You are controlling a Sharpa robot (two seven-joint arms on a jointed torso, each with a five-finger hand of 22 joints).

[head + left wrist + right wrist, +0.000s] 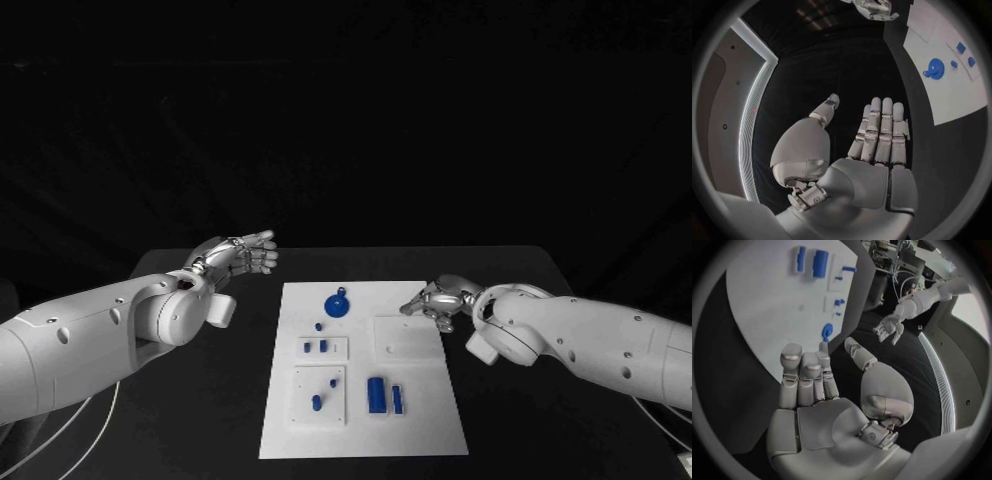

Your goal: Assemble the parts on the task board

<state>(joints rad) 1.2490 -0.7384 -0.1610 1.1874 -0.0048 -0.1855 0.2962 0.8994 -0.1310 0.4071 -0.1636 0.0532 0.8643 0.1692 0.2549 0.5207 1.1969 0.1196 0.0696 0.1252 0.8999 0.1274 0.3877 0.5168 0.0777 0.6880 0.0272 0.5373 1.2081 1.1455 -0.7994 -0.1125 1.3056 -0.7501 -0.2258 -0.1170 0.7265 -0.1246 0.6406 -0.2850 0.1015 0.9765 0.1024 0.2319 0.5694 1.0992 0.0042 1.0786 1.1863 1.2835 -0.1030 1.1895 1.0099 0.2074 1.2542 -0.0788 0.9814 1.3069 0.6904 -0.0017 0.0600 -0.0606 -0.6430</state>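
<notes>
From the head camera, my left hand sits left of centre in the frame, over the black table, fingers loosely apart and holding nothing. My right hand sits right of centre at the right edge of the task board, fingers apart too, with nothing in them. The board runs down the lower middle of the frame. Near its top lies a round blue part with a small blue part just below it. A small raised panel holds 2 short blue parts; a larger panel under it holds 2 more. Beside that panel stand a thick blue cylinder and a thin one.

At my left wrist, my fingers stretch straight and empty; the board lies at upper right of the circle with the round part on it.

At my right wrist, my fingers are partly curled and empty; the board fills the upper left, both cylinders near the top.
</notes>
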